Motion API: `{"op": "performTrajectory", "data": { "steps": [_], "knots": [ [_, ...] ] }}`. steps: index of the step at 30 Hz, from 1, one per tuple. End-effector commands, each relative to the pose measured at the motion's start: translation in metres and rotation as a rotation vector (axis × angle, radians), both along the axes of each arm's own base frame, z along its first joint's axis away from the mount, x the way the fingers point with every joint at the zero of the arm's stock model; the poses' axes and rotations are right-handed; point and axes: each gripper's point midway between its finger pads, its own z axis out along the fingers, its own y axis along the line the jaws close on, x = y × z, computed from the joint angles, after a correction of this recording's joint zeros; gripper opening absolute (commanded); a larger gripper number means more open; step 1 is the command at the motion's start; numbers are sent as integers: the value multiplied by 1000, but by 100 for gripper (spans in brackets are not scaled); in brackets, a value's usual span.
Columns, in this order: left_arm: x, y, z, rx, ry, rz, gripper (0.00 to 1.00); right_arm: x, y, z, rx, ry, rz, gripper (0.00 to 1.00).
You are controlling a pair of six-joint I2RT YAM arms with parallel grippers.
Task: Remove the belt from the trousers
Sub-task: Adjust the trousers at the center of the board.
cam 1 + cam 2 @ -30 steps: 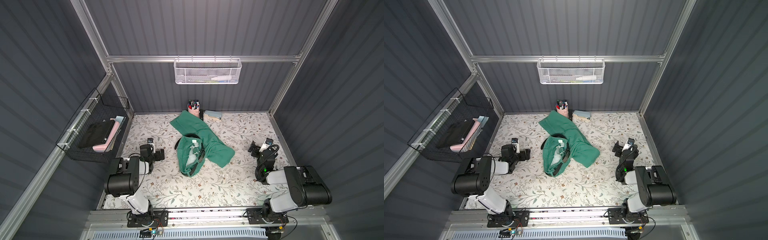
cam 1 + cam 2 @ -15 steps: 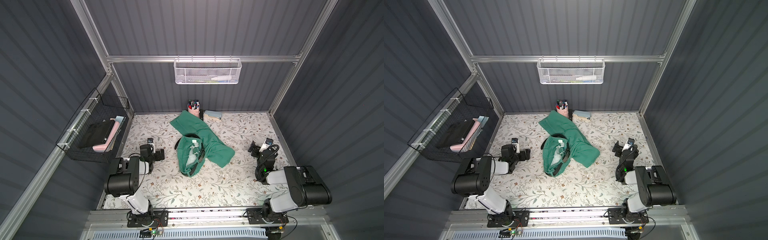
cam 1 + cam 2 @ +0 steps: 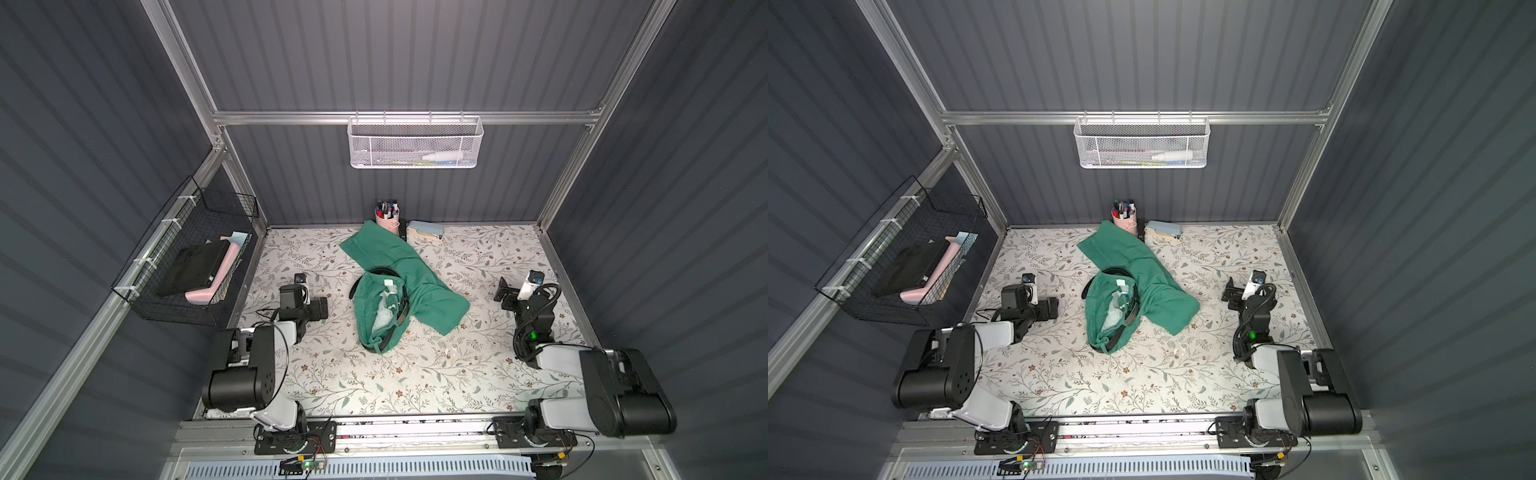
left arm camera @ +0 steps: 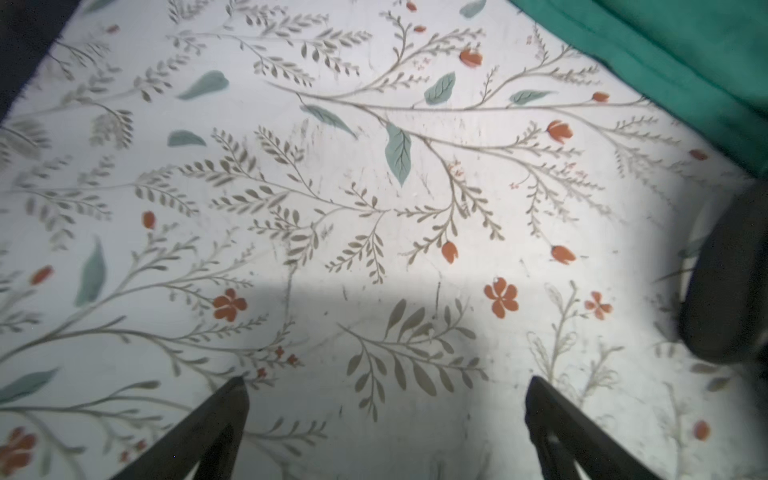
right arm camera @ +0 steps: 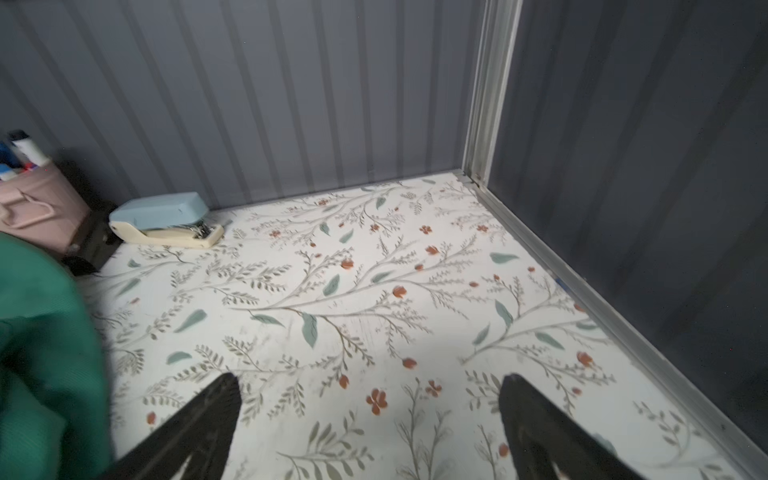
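The task has barely begun. In both top views the trousers lie crumpled in the middle of the frame on the flowered table. One leg reaches toward the upper middle, near a pink pen cup and a stapler. The waist is bunched open lower down, with its whitish lining showing.

The belt sits at that waist. A black strap crosses beside the lining and runs down to the lower edge of the bundle, and a dark loop of it pokes out at the waist's left side. As far as can be seen it is threaded through the cloth. Whether the buckle is fastened is too small to tell.

The left gripper sits left of centre, near the cloth but apart from it. The right gripper sits right of centre, well apart from it. Both wrist views show the jaws spread wide over bare table, holding nothing.

Everything is left to do: reach the waist, take hold of the strap, steady the cloth and draw the belt free of the loops.
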Motion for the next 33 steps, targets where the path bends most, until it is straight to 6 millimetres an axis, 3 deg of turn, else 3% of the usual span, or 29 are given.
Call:
{"op": "performTrajectory", "data": {
  "steps": [1, 4, 6, 13, 18, 24, 29, 33],
  "knots": [
    [-15, -3, 50, 3, 11, -11, 100, 3, 12, 26, 41, 54, 69, 98],
    [-35, -19, 85, -50, 10, -85, 100, -7, 39, 54, -5, 5, 209, 97],
    [-52, -42, 92, -84, 46, -189, 99, -15, 60, 65, -94, -18, 291, 95],
    [-124, -152, 68, -37, 222, -517, 88, -49, 154, 64, -299, -30, 590, 91],
    [-161, -222, 46, 169, 247, -722, 89, -75, 188, 51, -262, -12, 719, 88],
    [-163, -237, 9, 194, 351, -712, 94, -104, 206, 34, -347, -35, 781, 85],
    [-149, -246, 7, 187, 349, -711, 94, -128, 214, 39, -443, -137, 811, 84],
    [-136, -247, 11, 202, 319, -684, 93, -131, 221, 36, -489, -141, 822, 84]
  ]
}}
